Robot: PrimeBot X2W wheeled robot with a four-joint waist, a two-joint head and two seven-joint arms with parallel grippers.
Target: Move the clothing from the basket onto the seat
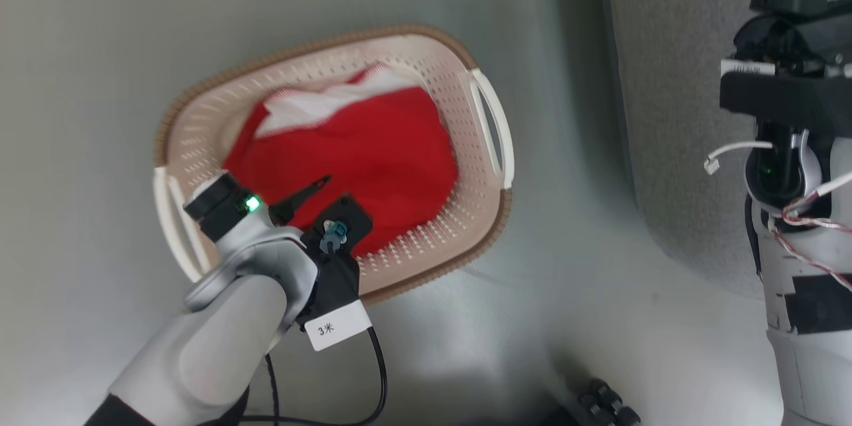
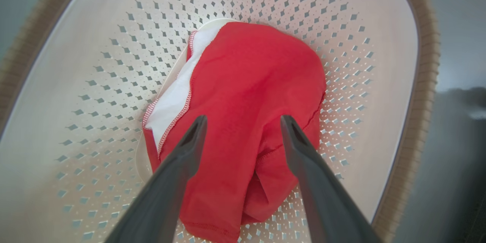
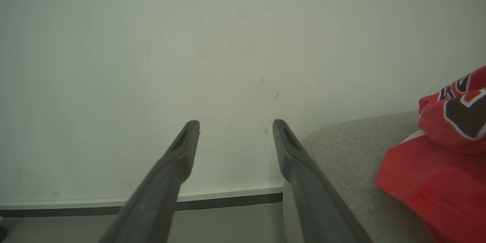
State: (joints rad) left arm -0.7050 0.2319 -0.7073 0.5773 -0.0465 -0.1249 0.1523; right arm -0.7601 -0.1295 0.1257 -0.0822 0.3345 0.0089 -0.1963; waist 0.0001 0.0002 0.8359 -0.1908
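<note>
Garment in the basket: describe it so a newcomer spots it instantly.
Beside the grey sofa stands a cream perforated basket with a brown rim. The garment is the crumpled red cloth lying in it. Unlike the lettered red jersey on the sofa, it is plain with white trim.

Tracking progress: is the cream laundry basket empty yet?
Not empty: one crumpled red garment with white trim lies inside the cream perforated plastic basket.

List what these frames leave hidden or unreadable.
- Basket floor, left wrist view: covered by the red garment; anything beneath is hidden.
- Jersey on the seat, right wrist view: cut by the right edge; lettering unreadable.
- Garment in head view: blurred; left arm covers its near edge.
</note>
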